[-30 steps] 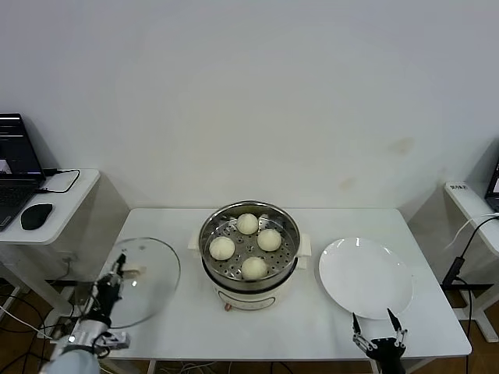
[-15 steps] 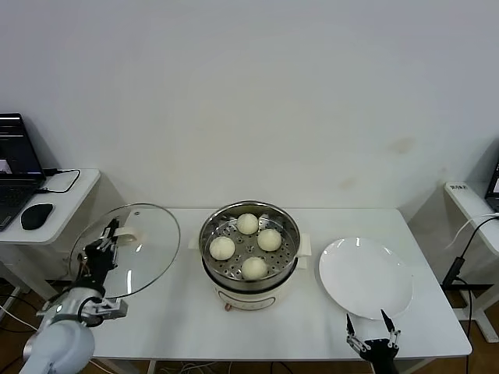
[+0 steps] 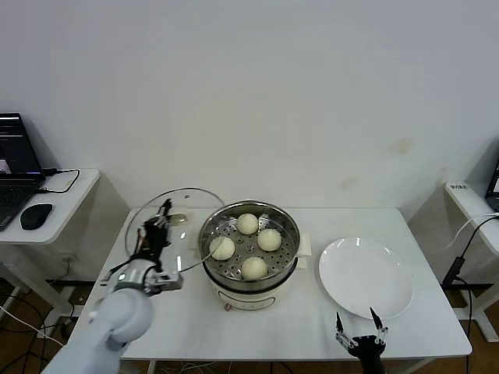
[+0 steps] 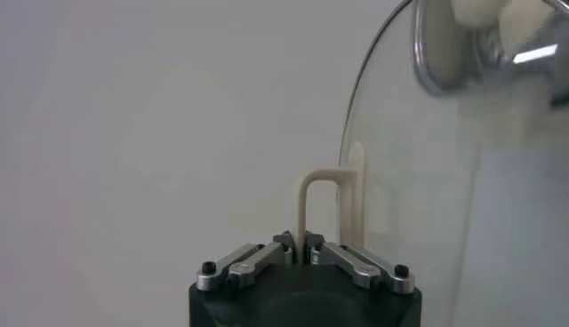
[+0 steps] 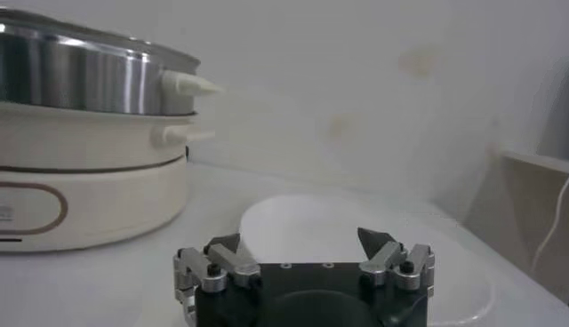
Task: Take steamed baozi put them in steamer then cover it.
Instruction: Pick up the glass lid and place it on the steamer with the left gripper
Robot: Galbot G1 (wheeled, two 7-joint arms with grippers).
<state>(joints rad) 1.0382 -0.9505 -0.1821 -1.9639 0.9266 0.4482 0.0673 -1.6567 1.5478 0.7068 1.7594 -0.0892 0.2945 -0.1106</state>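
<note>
Several cream-white baozi (image 3: pixel 248 224) lie on the perforated tray inside the shiny steel steamer (image 3: pixel 216 222) at the table's middle. My left gripper (image 3: pixel 160 214) is shut on the cream handle (image 4: pixel 305 200) of the clear glass cover (image 3: pixel 187 200) and holds it tilted on edge in the air, just left of the steamer. The cover's rim reaches the pot's left rim. In the left wrist view the glass (image 4: pixel 418 204) fills the right side. My right gripper (image 3: pixel 358 321) is open and empty at the table's front right edge, below the plate.
A flat white plate (image 3: pixel 365 277) lies right of the steamer; it shows ahead of the right gripper (image 5: pixel 302 246) in the right wrist view (image 5: pixel 373 222). The steamer's base (image 5: pixel 80 191) stands there too. A side desk with laptop and mouse (image 3: pixel 36 216) stands far left.
My left arm has lifted the cover from the table's left side and carried it right and farther back, up to the steamer. The right gripper has drifted slightly left along the front edge.
</note>
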